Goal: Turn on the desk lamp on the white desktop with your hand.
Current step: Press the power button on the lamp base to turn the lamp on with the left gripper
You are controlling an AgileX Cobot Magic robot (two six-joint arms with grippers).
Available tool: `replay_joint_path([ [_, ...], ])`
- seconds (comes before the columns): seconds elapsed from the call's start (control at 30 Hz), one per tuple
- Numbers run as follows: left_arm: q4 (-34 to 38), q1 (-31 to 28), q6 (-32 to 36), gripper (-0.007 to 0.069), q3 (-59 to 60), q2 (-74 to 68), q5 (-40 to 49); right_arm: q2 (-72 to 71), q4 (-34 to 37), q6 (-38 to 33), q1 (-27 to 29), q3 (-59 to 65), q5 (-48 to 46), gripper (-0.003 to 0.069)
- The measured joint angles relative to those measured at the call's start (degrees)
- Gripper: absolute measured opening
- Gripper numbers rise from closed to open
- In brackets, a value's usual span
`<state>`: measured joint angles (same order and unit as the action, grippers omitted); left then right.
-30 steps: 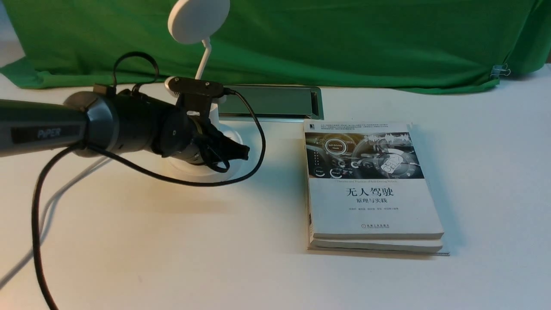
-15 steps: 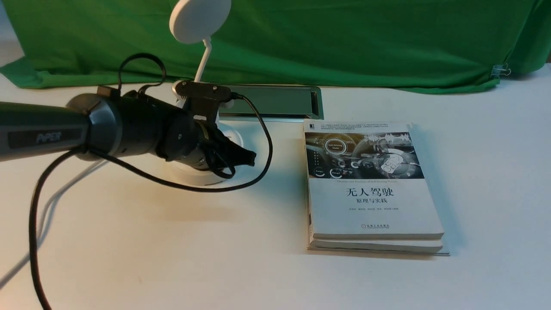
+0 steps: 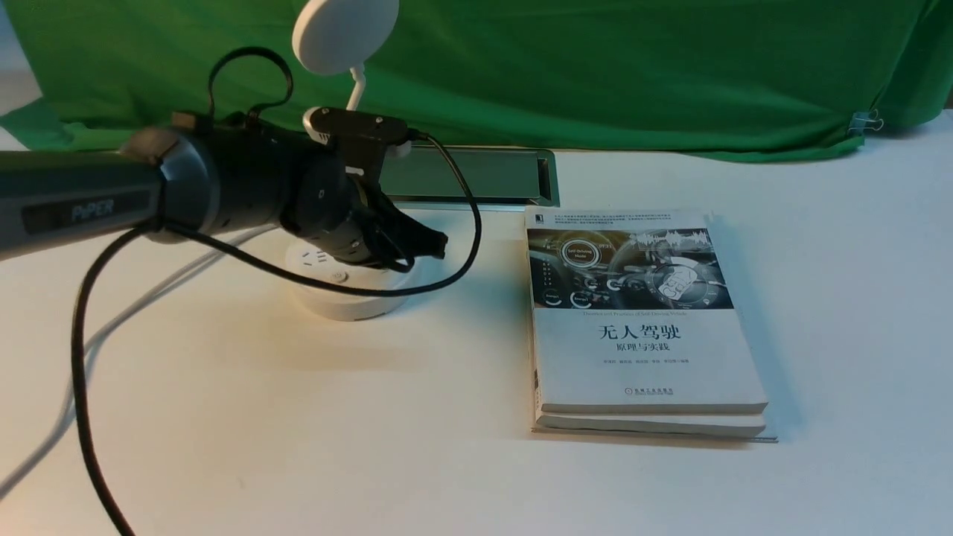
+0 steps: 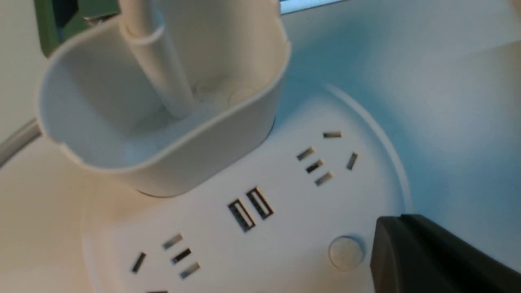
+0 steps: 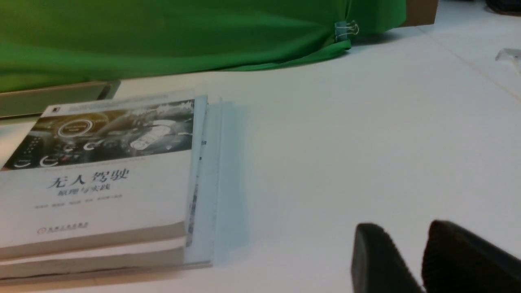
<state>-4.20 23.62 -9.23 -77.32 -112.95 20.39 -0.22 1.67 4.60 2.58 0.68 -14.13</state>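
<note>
Front view: black left pincer (image 3: 439,244) closed, pointed, over round desk lamp (image 3: 350,301) base; right pincer (image 5: 407,234) ribbed, parted.

On the desk (image 3: 298,447) there are 1 desk lamp (image 3: 350,301), 2 books (image 3: 644,357) stacked at the right, 1 cable slot (image 3: 476,175), and 1 green cloth (image 3: 595,67) at the far edge with 1 clip (image 3: 866,121). Close up, the lamp shows 2 USB ports (image 4: 249,207), 2 whole socket groups (image 4: 325,156) and 1 round button (image 4: 345,252). 2 grippers show: the left gripper (image 3: 439,244) and the right gripper (image 5: 421,252).
</note>
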Motion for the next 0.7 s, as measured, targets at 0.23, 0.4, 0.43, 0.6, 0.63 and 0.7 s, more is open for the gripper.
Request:
replay_joint_path([
  [0.23,-0.69,0.00,-0.39,0.0000,-0.17,-2.00,0.00,0.00,0.00,0.00,0.00,0.00,-0.04,0.0238],
  [0.4,-0.83,0.00,-0.79,0.0000,-0.17,-1.90,0.13,0.00,0.00,0.00,0.00,0.00,-0.04,0.0238],
  [0.43,-1.26,0.00,-0.94,0.0000,-0.17,-1.78,0.13,0.00,0.00,0.00,0.00,0.00,-0.04,0.0238],
  [0.6,-5.85,0.00,-3.75,0.0000,-0.17,-0.83,0.05,0.00,0.00,0.00,0.00,0.00,-0.04,0.0238],
  [0.63,-6.62,0.00,-4.47,0.0000,-0.17,-0.76,0.05,0.00,0.00,0.00,0.00,0.00,-0.04,0.0238],
  [0.7,-7.79,0.00,-5.93,0.0000,-0.17,-0.76,-0.36,0.00,0.00,0.00,0.00,0.00,-0.04,0.0238],
])
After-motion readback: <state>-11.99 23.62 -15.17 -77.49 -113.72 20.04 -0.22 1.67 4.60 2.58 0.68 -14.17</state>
